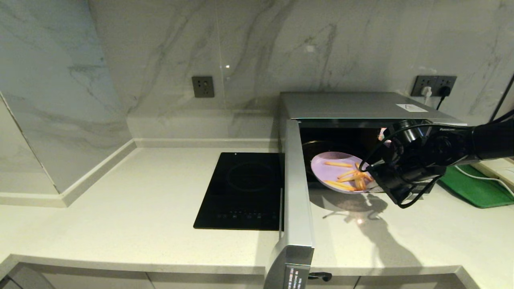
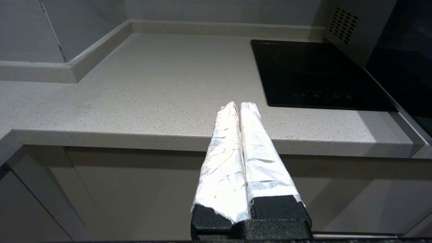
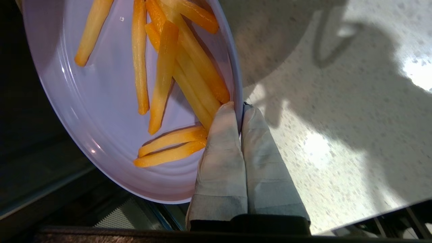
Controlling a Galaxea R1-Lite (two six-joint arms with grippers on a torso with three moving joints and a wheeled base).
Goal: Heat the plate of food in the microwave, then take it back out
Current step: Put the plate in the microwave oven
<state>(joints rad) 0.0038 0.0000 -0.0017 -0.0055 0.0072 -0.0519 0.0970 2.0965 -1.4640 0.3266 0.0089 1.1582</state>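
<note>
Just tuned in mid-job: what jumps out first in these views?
The right pincer, shut on the rim of the plate of food, holds it tilted at the mouth of the microwave, half over the counter. The microwave's door stands wide open toward the robot, beside the black cooktop. The left pincer is shut and parked off the counter's front edge.
</note>
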